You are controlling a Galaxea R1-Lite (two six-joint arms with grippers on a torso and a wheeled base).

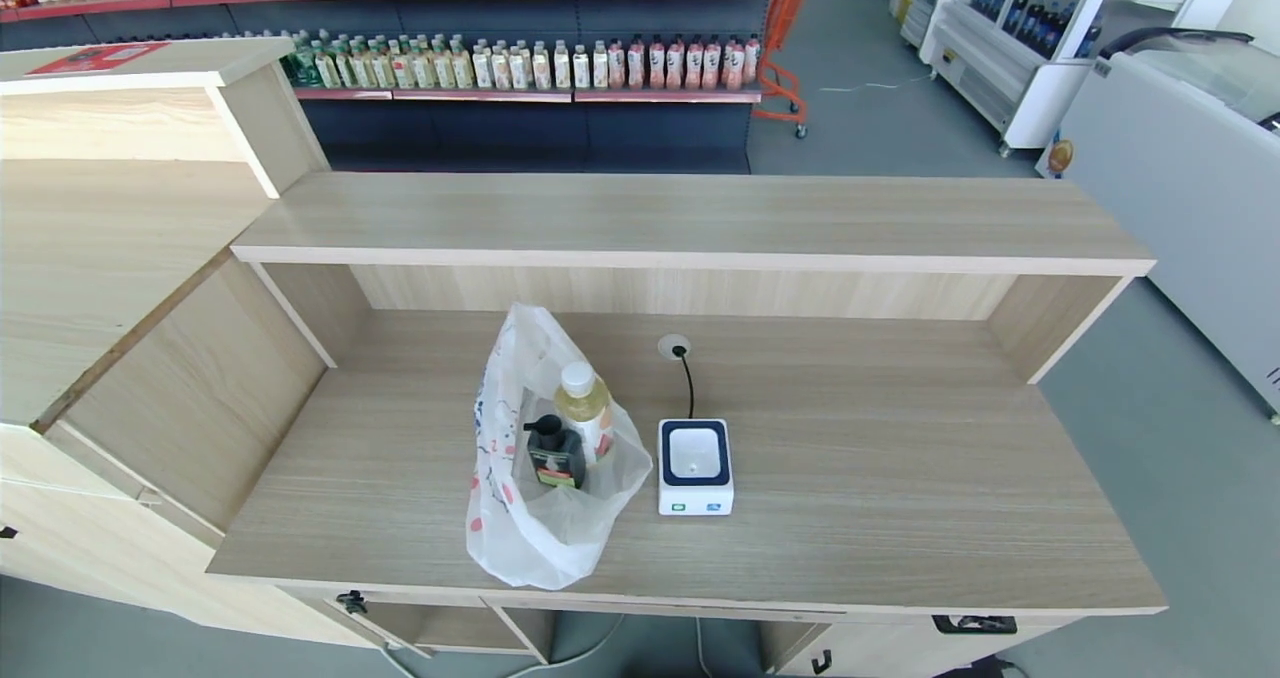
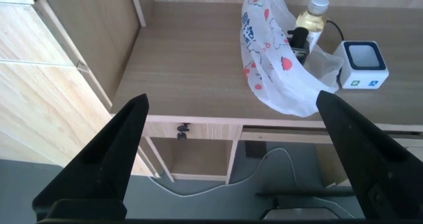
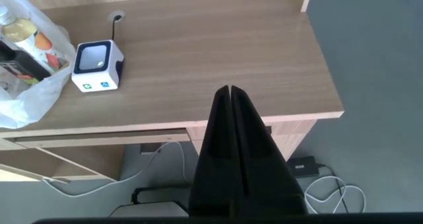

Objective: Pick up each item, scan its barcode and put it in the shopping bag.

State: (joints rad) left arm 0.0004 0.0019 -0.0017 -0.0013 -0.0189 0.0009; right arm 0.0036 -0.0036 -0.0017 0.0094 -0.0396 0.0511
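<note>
While one bag (image 1: 530, 543) holds two bottles (image 1: 583, 408), one scanner (image 1: 695, 466) stands beside.

On counter (image 1: 900, 478), shopping bag (image 1: 520, 533) holding drink bottle (image 1: 583, 408) and pump bottle (image 1: 555, 452), scanner (image 1: 694, 465) just right, cable (image 1: 688, 383) behind scanner

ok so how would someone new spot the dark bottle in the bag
On the wooden counter, a white shopping bag with red spots sits left of the white barcode scanner. Two bottles stand inside it. Yours is the shorter black bottle with a pump top, beside the taller yellow bottle with a white cap.
</note>
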